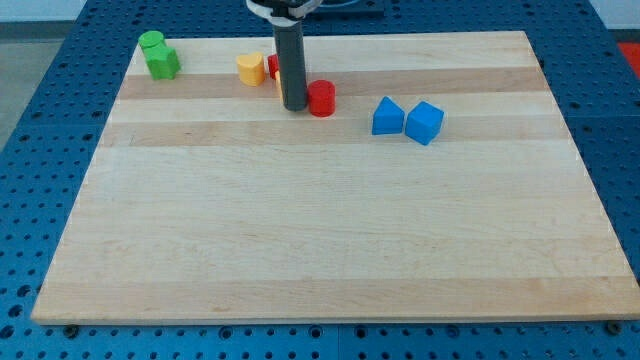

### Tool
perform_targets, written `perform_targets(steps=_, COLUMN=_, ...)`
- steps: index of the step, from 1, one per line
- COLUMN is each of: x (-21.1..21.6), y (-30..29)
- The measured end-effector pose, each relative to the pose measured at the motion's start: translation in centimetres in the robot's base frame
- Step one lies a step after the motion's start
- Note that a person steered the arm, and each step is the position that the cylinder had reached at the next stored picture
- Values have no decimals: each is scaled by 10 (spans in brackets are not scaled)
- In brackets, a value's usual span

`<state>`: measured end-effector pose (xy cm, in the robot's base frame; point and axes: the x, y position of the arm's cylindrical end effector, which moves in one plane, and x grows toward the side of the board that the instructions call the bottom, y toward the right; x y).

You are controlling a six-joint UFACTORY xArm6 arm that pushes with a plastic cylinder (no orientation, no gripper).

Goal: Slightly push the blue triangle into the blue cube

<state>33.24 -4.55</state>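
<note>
A: Where is the blue triangle found, and how does it stand to the blue cube?

B: Both are seen on the tabletop toward the view's upper right. The triangle lies on the view's left of the cube, just beside it; the two appear to touch, or nearly so, though a thin gap cannot be ruled out.

A: And the end effector?

B: No grasping part is carried, so nothing is clenched or released; only a straight dark rod is shown. My tip is set down well to the view's left of the blue pair, close beside the red cylinder. Another red block is partly hidden behind the rod, and its shape cannot be made out. A yellow block lies further left, and a green block near the top left corner.

A: How much of the task is judged done?

B: The blocks are already nearly joined, yet no contact between my tip and the triangle is shown. The approach to the triangle's left side is judged to remain, with the red cylinder to be skirted, followed by a brief nudge rightward.
</note>
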Motion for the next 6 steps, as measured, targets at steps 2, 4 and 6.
perform_targets(steps=2, x=-9, y=-2)
perform_targets(steps=4, x=17, y=23)
perform_targets(steps=6, x=35, y=65)
